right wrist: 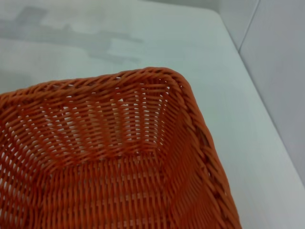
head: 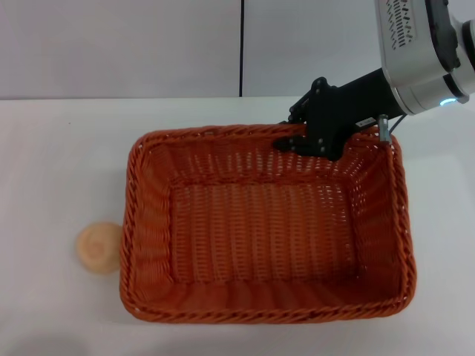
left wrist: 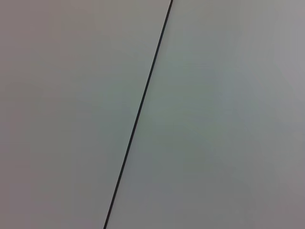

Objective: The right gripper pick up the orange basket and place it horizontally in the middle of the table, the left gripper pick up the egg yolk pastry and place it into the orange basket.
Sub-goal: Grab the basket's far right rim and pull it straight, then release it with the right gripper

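The white table (head: 52,148) filled the head view, with a grey wall (left wrist: 214,119) behind it. The orange basket (head: 260,230) sat long-ways in the middle. The right gripper (head: 308,141) was at the basket's 1 o'clock corner, on the far rim; I cannot tell if its jaws were open or closed. The egg yolk pastry (head: 98,247) lay just beside the basket at 8 o'clock. The left gripper was not seen.

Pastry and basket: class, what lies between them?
In the head view, nothing separates the pastry from the basket.
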Action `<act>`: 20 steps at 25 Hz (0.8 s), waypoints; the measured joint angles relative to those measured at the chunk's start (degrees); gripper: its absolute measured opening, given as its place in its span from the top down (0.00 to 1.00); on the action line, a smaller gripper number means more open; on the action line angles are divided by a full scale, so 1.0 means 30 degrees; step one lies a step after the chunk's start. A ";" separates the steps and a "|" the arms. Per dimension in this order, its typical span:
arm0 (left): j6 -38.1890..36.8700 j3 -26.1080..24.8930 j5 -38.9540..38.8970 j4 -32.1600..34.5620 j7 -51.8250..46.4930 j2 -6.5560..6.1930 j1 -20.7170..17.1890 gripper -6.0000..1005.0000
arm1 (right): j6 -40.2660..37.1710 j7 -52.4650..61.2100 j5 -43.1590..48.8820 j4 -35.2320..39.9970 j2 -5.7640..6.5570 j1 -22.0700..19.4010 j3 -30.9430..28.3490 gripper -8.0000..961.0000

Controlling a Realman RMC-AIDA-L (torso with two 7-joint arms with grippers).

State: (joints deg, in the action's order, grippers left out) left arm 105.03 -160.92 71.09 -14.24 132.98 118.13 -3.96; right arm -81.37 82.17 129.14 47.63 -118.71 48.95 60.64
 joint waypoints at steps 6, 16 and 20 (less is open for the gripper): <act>0.0100 0.0024 0.0004 0.0002 -0.0017 -0.0001 -0.0085 0.16 | 0.0842 -0.1112 -0.0654 -0.0641 -0.0023 -0.0097 0.0088 0.82; 0.0213 0.0031 0.0005 0.0032 -0.0066 0.0000 -0.0141 0.16 | 0.2101 -0.1467 -0.0808 -0.1063 -0.0089 -0.0403 0.1793 0.82; 0.0224 0.0026 0.0005 0.0031 -0.0079 -0.0001 -0.0114 0.16 | 0.2498 -0.1448 -0.0823 -0.1002 -0.0120 -0.0462 0.2551 0.82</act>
State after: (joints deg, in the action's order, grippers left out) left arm 105.70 -160.84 71.11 -14.15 132.74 118.12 -4.30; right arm -73.87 77.83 126.67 44.62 -119.07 47.57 68.30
